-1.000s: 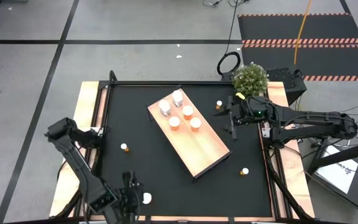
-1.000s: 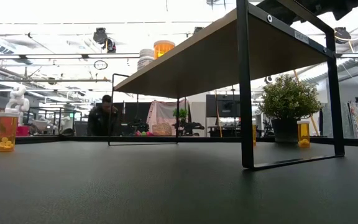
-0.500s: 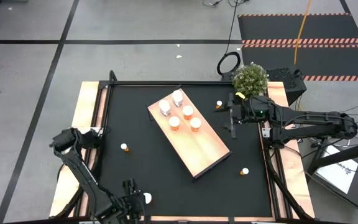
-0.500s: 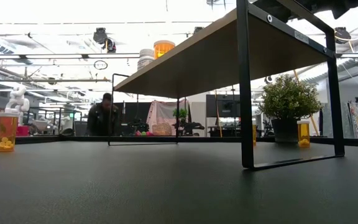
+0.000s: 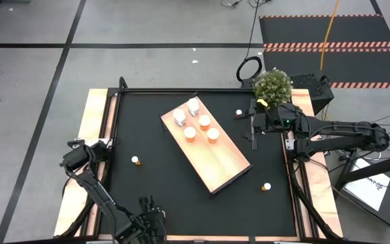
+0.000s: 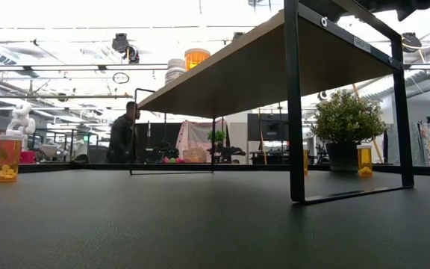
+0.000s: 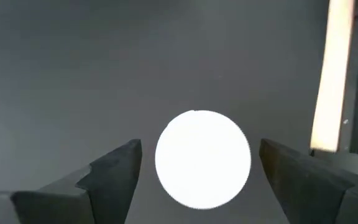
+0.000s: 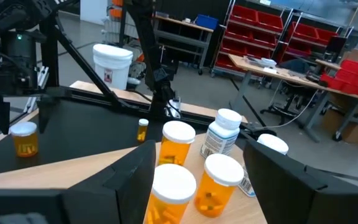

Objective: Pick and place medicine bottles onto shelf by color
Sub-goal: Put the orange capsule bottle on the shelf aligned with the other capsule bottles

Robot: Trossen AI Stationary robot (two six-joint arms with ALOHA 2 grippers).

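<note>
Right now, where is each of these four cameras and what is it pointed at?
High view: above, looking straight down at the shelf, both arms, and the right pincer.
Low view: at tabletop height, looking level under the shelf; no arm visible.
Left wrist view: looks down past the open left pincer onto a white cap.
Right wrist view: looks past the open right pincer at orange bottles on the shelf.
Shared: high and right wrist views show the shelved bottles.

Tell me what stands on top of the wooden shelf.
On the shelf stand two white bottles and three orange bottles, grouped at its far end. Their contents stay hidden under the caps.
</note>
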